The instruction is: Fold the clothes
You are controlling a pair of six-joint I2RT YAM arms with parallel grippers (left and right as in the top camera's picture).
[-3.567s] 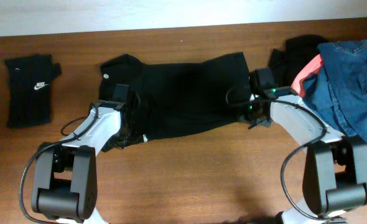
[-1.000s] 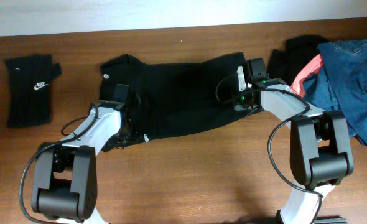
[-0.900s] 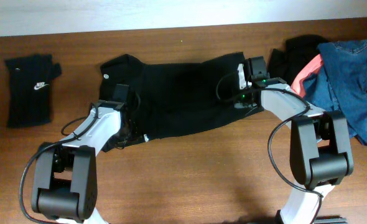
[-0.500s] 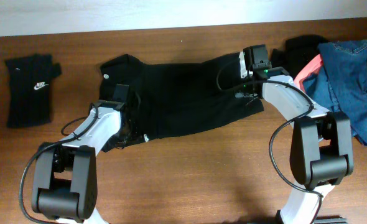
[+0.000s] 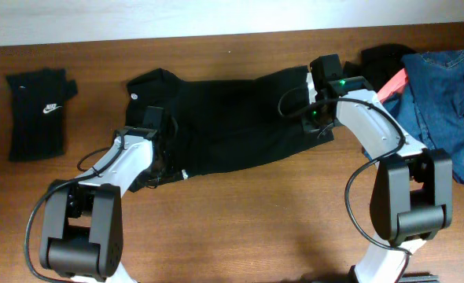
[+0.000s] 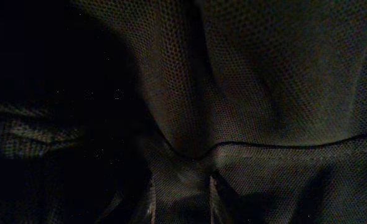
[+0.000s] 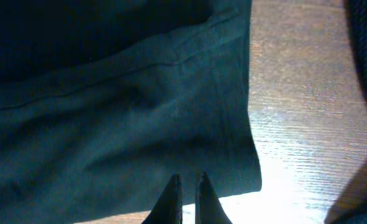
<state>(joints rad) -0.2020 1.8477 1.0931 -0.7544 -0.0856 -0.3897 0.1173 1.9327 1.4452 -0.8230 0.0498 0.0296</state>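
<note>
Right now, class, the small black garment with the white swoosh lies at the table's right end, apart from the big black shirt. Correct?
No: the overhead view shows the swoosh garment at the table's left end, apart from the big black shirt.

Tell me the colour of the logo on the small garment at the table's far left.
White logo on a black garment; clearest in the overhead view.

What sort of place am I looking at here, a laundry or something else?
Probably a robotics test bench, not a laundry: two robot arms at a wooden table, a black shirt spread between them, a denim heap waiting.
</note>
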